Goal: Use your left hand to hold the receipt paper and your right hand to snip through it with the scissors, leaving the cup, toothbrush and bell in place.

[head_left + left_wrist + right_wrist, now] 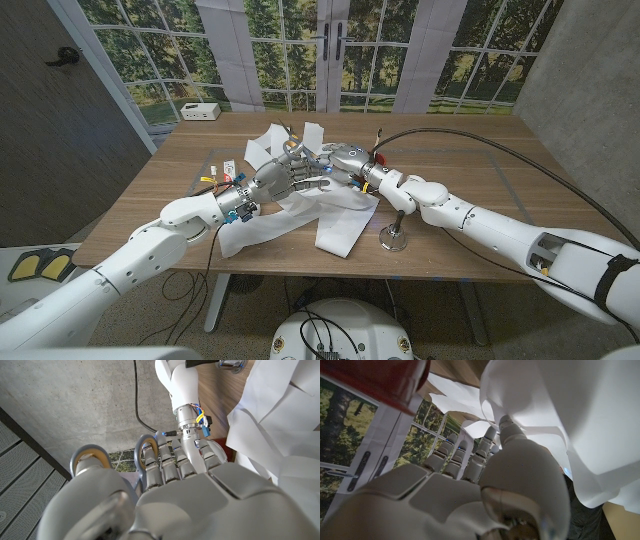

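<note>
- Receipt paper (300,222) is sprawling in long crumpled white bands across the middle of the wooden worktop (480,165), some of it rearing up behind both robot hands.
- Left robot hand (285,182) is hovering over the heap with its fingers curled; whether paper is actually pinched in them cannot be told.
- Right robot hand (348,160) is meeting it almost fingertip to fingertip; its fingers look bent in, but a grip on the scissors cannot be confirmed.
- Grey loops (145,447), seemingly scissor handles, are showing around the left robot hand's thumb and a finger in the left wrist view.
- Bell (393,238) is sitting at the near edge, just under the right forearm, apparently a risk for a nudge.
- Red object (375,380) is hanging close to the right wrist camera; what it is cannot be made out.
- Handling judgement: this paper looks light, limp and tear-prone, so it will be sagging away from the blades. Pinching one flat band close beside the cut line and keeping it taut seems best.
</note>
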`<move>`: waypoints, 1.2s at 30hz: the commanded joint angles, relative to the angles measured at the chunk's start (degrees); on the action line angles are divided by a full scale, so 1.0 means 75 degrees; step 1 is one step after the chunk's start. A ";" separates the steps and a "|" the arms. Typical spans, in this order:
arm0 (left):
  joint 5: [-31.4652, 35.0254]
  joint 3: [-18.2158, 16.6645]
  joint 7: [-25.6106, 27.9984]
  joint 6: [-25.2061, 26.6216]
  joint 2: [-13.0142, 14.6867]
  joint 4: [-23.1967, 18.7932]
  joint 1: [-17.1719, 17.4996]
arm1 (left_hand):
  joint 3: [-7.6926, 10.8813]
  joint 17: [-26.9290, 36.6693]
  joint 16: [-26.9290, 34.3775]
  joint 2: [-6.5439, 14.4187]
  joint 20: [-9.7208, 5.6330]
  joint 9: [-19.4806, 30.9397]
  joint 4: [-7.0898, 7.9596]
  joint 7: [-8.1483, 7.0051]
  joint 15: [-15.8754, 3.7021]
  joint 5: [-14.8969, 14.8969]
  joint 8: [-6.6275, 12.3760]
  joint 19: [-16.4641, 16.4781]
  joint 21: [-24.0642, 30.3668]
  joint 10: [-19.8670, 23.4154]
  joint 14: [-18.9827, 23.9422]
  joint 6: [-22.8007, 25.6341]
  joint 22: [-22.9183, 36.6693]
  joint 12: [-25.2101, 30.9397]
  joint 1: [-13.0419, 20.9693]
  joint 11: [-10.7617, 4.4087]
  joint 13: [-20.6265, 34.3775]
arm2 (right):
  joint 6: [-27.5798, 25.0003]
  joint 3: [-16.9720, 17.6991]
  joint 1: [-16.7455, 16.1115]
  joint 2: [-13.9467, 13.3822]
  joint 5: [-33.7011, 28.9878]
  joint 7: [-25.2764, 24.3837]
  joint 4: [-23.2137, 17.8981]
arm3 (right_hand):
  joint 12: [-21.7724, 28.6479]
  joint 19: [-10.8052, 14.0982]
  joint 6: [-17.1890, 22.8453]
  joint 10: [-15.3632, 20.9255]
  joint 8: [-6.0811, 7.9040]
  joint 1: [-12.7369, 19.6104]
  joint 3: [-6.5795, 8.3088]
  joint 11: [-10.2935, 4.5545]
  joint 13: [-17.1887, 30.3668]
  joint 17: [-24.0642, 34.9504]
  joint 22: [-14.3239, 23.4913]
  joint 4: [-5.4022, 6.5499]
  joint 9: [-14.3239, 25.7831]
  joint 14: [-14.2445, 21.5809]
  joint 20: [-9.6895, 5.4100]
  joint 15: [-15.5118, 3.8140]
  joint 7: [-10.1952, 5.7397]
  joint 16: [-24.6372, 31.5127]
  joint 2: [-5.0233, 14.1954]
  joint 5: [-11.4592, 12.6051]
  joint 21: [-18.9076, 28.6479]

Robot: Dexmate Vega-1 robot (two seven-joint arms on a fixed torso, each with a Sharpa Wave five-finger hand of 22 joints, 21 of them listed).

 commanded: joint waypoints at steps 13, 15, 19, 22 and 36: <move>-0.0021 -0.0118 -0.0002 -0.0161 0.0054 -0.0053 0.0211 | -0.0072 0.0008 -0.0005 0.0080 0.0015 0.0021 -0.0021 0.0019 -0.0029 -0.0009 0.0004 0.0022 -0.0031 0.0117 0.0059 0.0044 0.0046 -0.0030 0.0027 -0.0094 0.0032 | 0.0302 -0.0158 0.0028 0.0094 0.0259 -0.0927 0.0446 | 0.0247 0.0210 0.0668 0.0928 0.0037 0.0320 0.0442 0.0020 0.0259 0.0266 0.0041 0.0200 0.0050 0.0613 -0.0373 -0.1478 -0.0007 0.0469 0.0234 0.0047 0.0033; -0.0021 -0.0123 0.0004 -0.0177 0.0051 -0.0052 0.0234 | -0.0076 0.0008 -0.0007 0.0082 0.0015 0.0021 -0.0020 0.0015 -0.0022 -0.0010 0.0002 0.0022 -0.0034 0.0115 0.0058 0.0042 0.0046 -0.0034 0.0027 -0.0081 0.0035 | 0.0330 -0.0117 -0.0007 0.0090 0.0306 -0.1076 0.0434 | 0.0253 0.0233 0.0712 0.0973 0.0035 0.0336 0.0471 0.0019 0.0278 0.0288 0.0043 0.0215 0.0050 0.0674 -0.0368 -0.1482 -0.0001 0.0512 0.0231 0.0046 0.0041; -0.0014 -0.0131 0.0020 -0.0213 0.0039 -0.0054 0.0267 | -0.0083 0.0008 -0.0010 0.0086 0.0015 0.0021 -0.0020 -0.0007 -0.0021 -0.0012 0.0002 0.0023 -0.0039 0.0122 0.0060 0.0046 0.0046 -0.0036 0.0029 -0.0075 0.0039 | 0.0257 -0.0009 -0.0093 0.0047 0.0369 -0.1219 0.0249 | 0.0248 0.0316 0.0814 0.1019 0.0032 0.0376 0.0528 0.0025 0.0314 0.0342 0.0048 0.0231 0.0051 0.0834 -0.0326 -0.1492 0.0020 0.0618 0.0200 0.0037 0.0068; -0.0002 -0.0134 0.0034 -0.0230 0.0035 -0.0057 0.0276 | -0.0085 0.0008 -0.0010 0.0089 0.0015 0.0022 -0.0020 -0.0009 -0.0024 -0.0012 -0.0001 0.0024 -0.0041 0.0126 0.0064 0.0038 0.0046 -0.0036 0.0030 -0.0079 0.0042 | 0.0235 0.0097 -0.0188 0.0062 0.0455 -0.1465 0.0181 | 0.0249 0.0353 0.0897 0.1048 0.0043 0.0402 0.0560 0.0027 0.0330 0.0367 0.0050 0.0230 0.0050 0.0915 -0.0296 -0.1497 0.0025 0.0668 0.0207 0.0031 0.0079; 0.0054 0.0047 -0.0046 -0.0076 -0.0045 -0.0024 0.0026 | -0.0106 0.0010 -0.0019 0.0106 0.0015 0.0023 -0.0019 0.0005 -0.0035 -0.0017 -0.0004 0.0026 -0.0058 0.0127 0.0072 0.0044 0.0047 -0.0051 0.0036 -0.0058 0.0058 | 0.0042 0.0523 -0.0597 0.0012 0.0631 -0.2266 -0.0325 | 0.0353 0.0609 0.1337 0.1377 0.0074 0.0655 0.0657 0.0075 0.0448 0.0455 0.0069 0.0027 0.0038 0.1310 -0.0077 -0.1512 0.0179 0.0837 0.0070 0.0145 0.0148</move>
